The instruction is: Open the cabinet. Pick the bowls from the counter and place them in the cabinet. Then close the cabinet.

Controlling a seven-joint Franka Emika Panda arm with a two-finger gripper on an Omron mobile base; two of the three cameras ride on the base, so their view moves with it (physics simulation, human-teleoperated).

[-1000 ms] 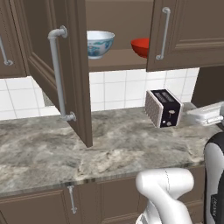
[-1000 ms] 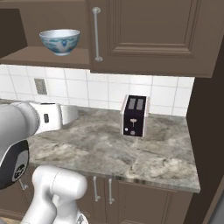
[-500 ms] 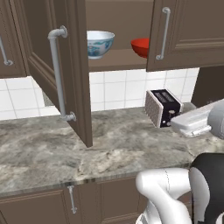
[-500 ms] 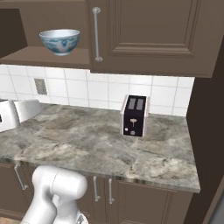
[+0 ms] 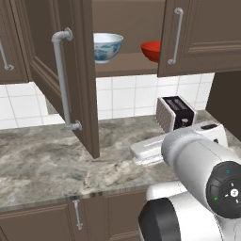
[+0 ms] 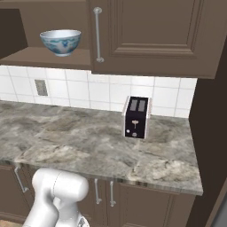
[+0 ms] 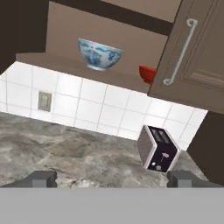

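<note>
Fingers [image 7: 41, 178] of the gripper [image 7: 112, 179] stood spread wide apart with nothing between them, one dark tip low at each side of the hand view. Beyond them lay the grey marbled counter [image 7: 65, 153], and on it, off toward the right, a black and silver toaster [image 7: 157, 148] with its slots facing up. White tiles [image 7: 100, 113] covered the wall behind, with a socket plate [image 7: 44, 101] set into them on the left.

Above the tiles hung the cabinet [image 5: 197, 33]. Its left door [image 5: 61, 70] was swung out over the counter, long silver handle [image 5: 62, 80] toward the room, while the right door [image 6: 150, 31] was shut. On the brown shelf [image 5: 122, 69] sat both bowls, upright and apart: the white bowl [image 5: 107, 46] with the blue pattern in the open part, and the red bowl [image 5: 151, 51] further right, half hidden behind the edge of the shut door.

From the left base view the white arm [image 5: 197, 160] reached across low over the counter, in front of the toaster
</note>
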